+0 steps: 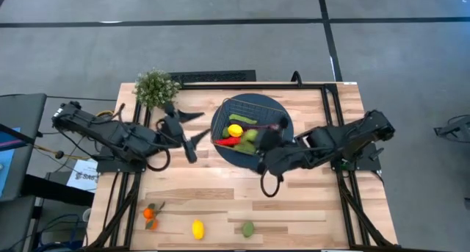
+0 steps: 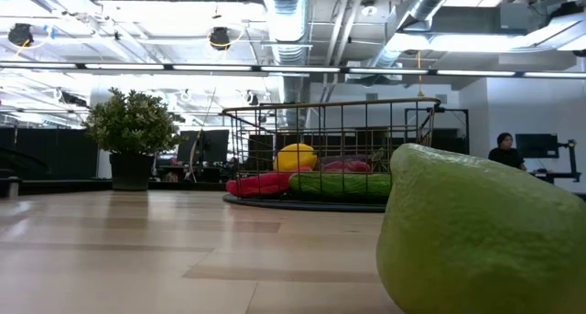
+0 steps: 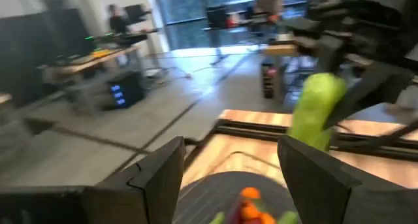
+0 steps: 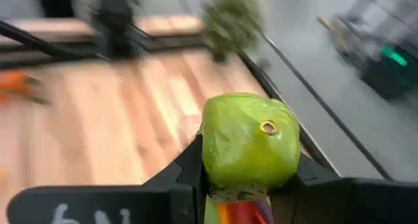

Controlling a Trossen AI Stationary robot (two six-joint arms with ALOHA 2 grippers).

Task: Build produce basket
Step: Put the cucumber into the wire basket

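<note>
The wire basket point(image 1: 250, 120) stands on a round dark blue mat. In it lie a lemon point(image 1: 235, 130), a red pepper point(image 1: 228, 142) and a cucumber point(image 2: 341, 186). My right gripper point(image 1: 263, 140) hangs over the basket's right part, shut on a green fruit point(image 4: 248, 140), which the left wrist view also shows as the green fruit point(image 3: 317, 110). My left gripper point(image 1: 197, 127) is open, just left of the basket, touching nothing. Small oranges point(image 1: 150, 214), a lemon point(image 1: 197, 228) and a green fruit point(image 1: 248, 228) lie near the table's near edge. My right gripper pinches the green fruit between its two fingers, one finger point(image 4: 186, 168) on each side of its lower half point(image 4: 215, 168). The fingers come from the table's right, slanting down. The fruit is lifted clear, above the basket and the mat.
A bushy potted plant point(image 1: 156, 87) stands at the far edge, left of the basket. The mat's rim point(image 1: 286, 131) shows around the basket. Bare wood lies between the basket and the produce at the near edge. One green fruit point(image 2: 485, 232) sits close before the low camera.
</note>
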